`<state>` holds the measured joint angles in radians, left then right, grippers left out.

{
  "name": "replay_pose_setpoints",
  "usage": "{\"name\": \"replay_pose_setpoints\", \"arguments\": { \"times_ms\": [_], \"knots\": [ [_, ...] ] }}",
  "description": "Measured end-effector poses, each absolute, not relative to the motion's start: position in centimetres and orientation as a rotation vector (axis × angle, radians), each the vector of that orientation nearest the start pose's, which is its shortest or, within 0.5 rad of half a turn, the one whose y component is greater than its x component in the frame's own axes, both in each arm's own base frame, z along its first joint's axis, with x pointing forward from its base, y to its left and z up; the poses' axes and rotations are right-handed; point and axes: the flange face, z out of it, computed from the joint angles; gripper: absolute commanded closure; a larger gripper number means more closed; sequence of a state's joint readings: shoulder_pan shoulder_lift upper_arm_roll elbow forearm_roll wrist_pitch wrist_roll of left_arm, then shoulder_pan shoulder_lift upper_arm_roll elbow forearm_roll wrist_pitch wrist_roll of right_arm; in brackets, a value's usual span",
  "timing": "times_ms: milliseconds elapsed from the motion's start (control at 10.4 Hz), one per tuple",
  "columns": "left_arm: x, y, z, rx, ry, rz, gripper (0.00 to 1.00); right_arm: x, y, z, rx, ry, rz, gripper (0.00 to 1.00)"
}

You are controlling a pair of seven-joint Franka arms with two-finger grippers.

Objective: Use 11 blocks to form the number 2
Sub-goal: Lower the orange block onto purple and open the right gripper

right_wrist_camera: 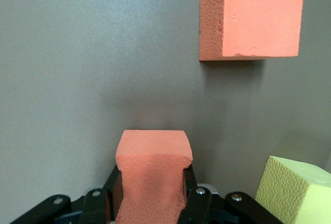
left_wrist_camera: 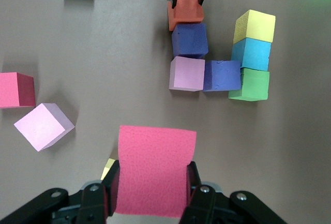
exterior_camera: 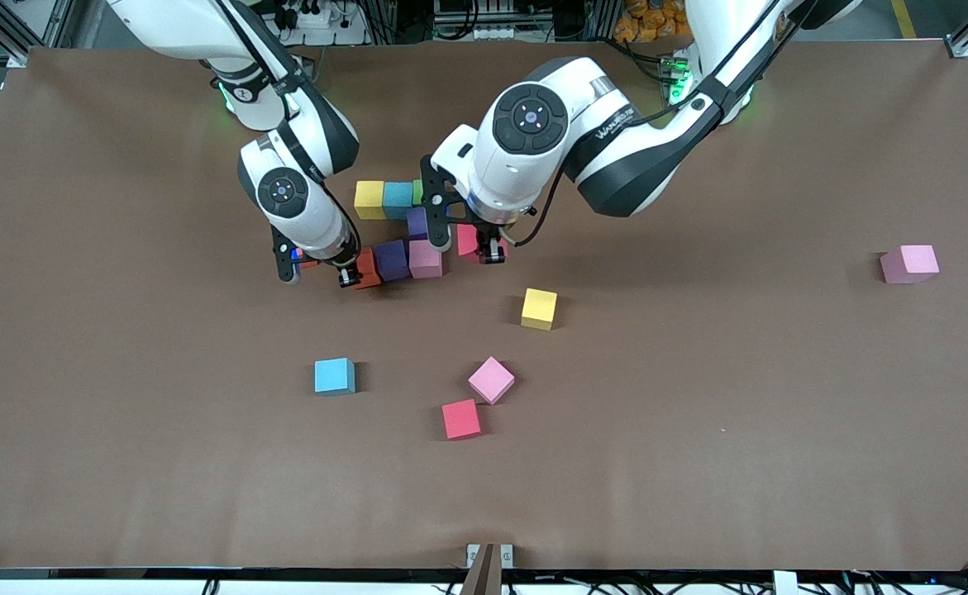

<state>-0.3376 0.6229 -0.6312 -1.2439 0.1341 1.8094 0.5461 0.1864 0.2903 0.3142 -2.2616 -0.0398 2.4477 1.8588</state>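
Observation:
The partial number 2 lies mid-table: yellow (exterior_camera: pixel 369 199), blue (exterior_camera: pixel 398 199) and green (exterior_camera: pixel 417 192) blocks in a row, then purple (exterior_camera: pixel 417 223), pink (exterior_camera: pixel 425 259) and purple (exterior_camera: pixel 392 259). My right gripper (exterior_camera: pixel 355 274) (right_wrist_camera: pixel 151 182) is shut on an orange block (exterior_camera: pixel 365 268) (right_wrist_camera: pixel 152 172) that touches that last purple block (left_wrist_camera: pixel 190 40). My left gripper (exterior_camera: pixel 481 248) (left_wrist_camera: pixel 152 177) is shut on a pink-red block (exterior_camera: pixel 467 240) (left_wrist_camera: pixel 155 169), raised over the table beside the pink block, toward the left arm's end.
Loose blocks lie nearer the front camera: yellow (exterior_camera: pixel 538 308), blue (exterior_camera: pixel 335 376), pink (exterior_camera: pixel 491 380) and red (exterior_camera: pixel 460 419). Another pink block (exterior_camera: pixel 909 264) sits toward the left arm's end. The right wrist view shows a salmon block (right_wrist_camera: pixel 253 17) and a yellow corner (right_wrist_camera: pixel 295 190).

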Motion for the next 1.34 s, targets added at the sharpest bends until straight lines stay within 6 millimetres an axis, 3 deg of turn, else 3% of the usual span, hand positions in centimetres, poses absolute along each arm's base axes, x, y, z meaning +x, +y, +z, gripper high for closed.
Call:
{"name": "replay_pose_setpoints", "arguments": {
  "times_ms": [672, 768, 864, 960, 1345],
  "knots": [
    [50.23, -51.16, 45.42, -2.529, 2.222, -0.009, 1.00, 46.21, 25.63, 22.66, -2.514, 1.980, 0.158, 0.99],
    [50.22, -51.16, 45.41, -2.529, 2.222, -0.009, 1.00, 46.21, 25.63, 22.66, -2.514, 1.980, 0.158, 0.65],
    [50.21, -51.17, 45.41, -2.528, 2.222, -0.009, 1.00, 46.21, 25.62, 22.66, -2.514, 1.980, 0.158, 0.20],
    [50.20, -51.19, 45.41, -2.528, 2.222, -0.009, 1.00, 46.23, 25.60, 22.66, -2.514, 1.981, 0.158, 0.00],
    [50.19, -51.19, 45.39, -2.528, 2.222, -0.008, 1.00, 46.24, 25.57, 22.66, -2.513, 1.982, 0.158, 0.00]
  ]
}}
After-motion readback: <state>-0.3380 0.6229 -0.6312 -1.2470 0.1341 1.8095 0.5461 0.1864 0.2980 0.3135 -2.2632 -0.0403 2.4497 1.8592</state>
